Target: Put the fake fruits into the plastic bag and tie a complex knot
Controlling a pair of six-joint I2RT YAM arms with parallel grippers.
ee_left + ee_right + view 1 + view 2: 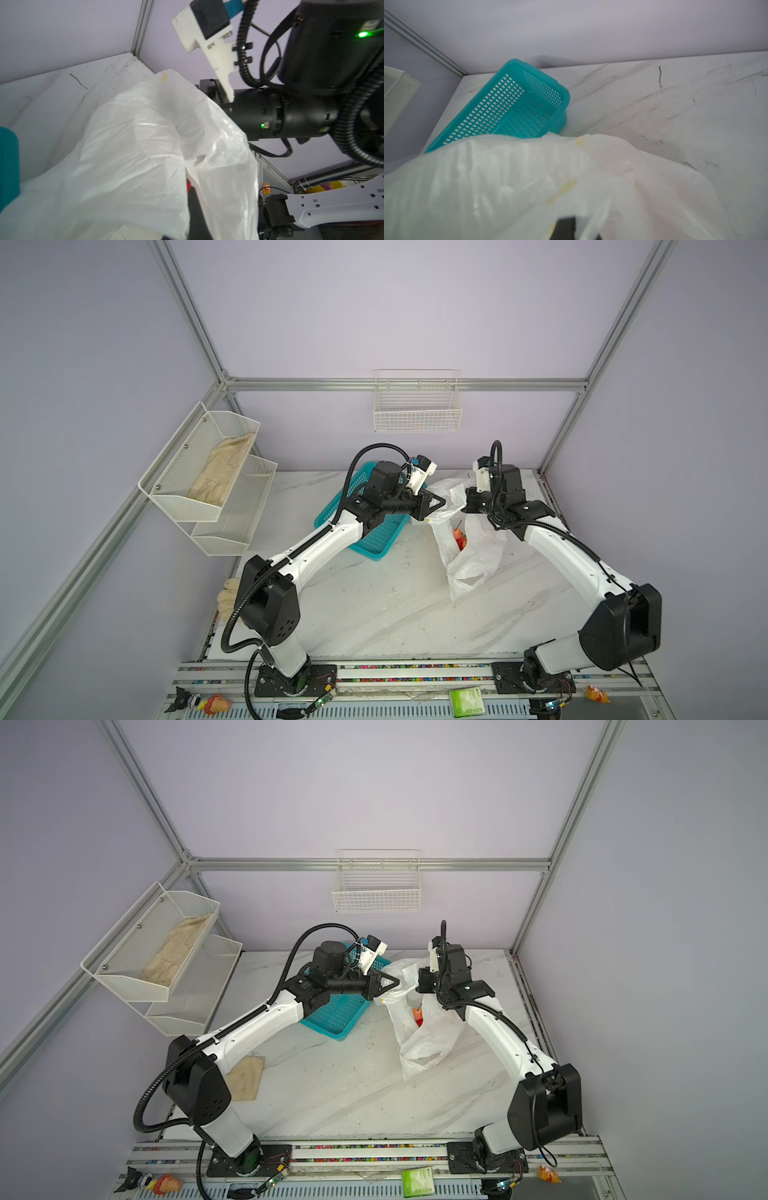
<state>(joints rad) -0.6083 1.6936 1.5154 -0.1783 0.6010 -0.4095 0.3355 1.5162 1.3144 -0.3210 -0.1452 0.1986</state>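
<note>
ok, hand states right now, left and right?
left hand: closed, gripping the plastic bag at its rim.
right hand: closed, apparently pinching the opposite edge of the bag.

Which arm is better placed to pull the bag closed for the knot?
Left, probably: the left tool is shut on the raised bag rim, in view. The right tool is half hidden behind the plastic, grip unclear.

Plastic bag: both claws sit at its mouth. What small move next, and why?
Probably draw the two claws slightly apart to tauten the mouth for tying: left claw and right claw are shut on the rim of the plastic bag, red fruits already show inside, and the teal basket shows none.
</note>
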